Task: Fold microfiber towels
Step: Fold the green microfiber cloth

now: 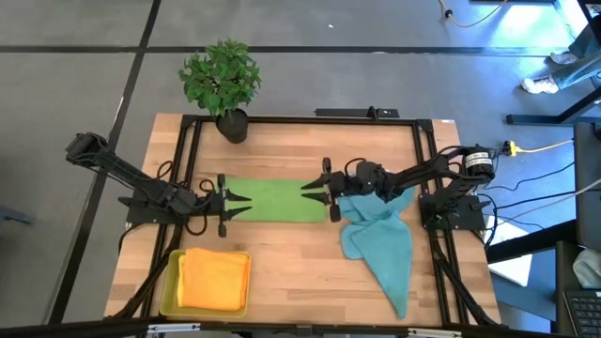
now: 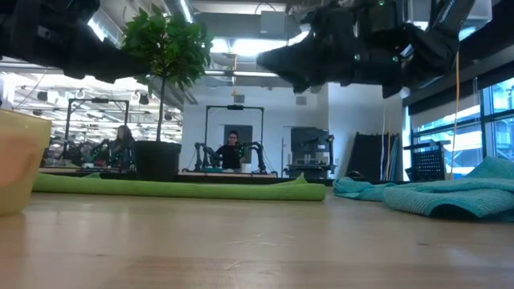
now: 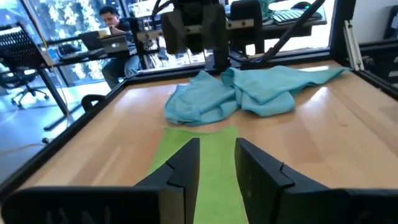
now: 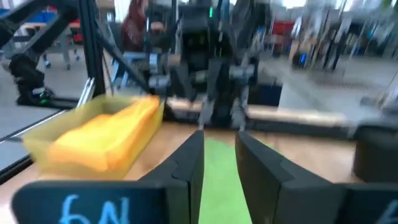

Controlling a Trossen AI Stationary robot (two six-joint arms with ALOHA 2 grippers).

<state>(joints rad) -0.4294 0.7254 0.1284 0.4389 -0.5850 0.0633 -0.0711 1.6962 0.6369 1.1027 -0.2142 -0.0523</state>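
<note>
A green towel (image 1: pixel 274 199) lies flat on the table's middle as a long folded strip, also seen in the low view (image 2: pixel 177 189). My left gripper (image 1: pixel 239 199) hovers open above its left end, fingers level and pointing right, the green towel (image 3: pixel 217 186) showing through the gap. My right gripper (image 1: pixel 310 186) hovers open above its right end, pointing left, the green strip (image 4: pixel 217 171) below its fingers. Crumpled teal towels (image 1: pixel 380 244) lie at the right. A yellow-orange towel (image 1: pixel 214 280) lies folded in a yellow tray (image 1: pixel 169 282).
A potted plant (image 1: pixel 223 80) stands at the table's far edge, left of centre. The tray sits at the near left corner. The teal heap (image 2: pixel 450 197) lies under and beside my right arm. A black frame (image 1: pixel 423 150) runs around the tabletop. A person sits in the room beyond.
</note>
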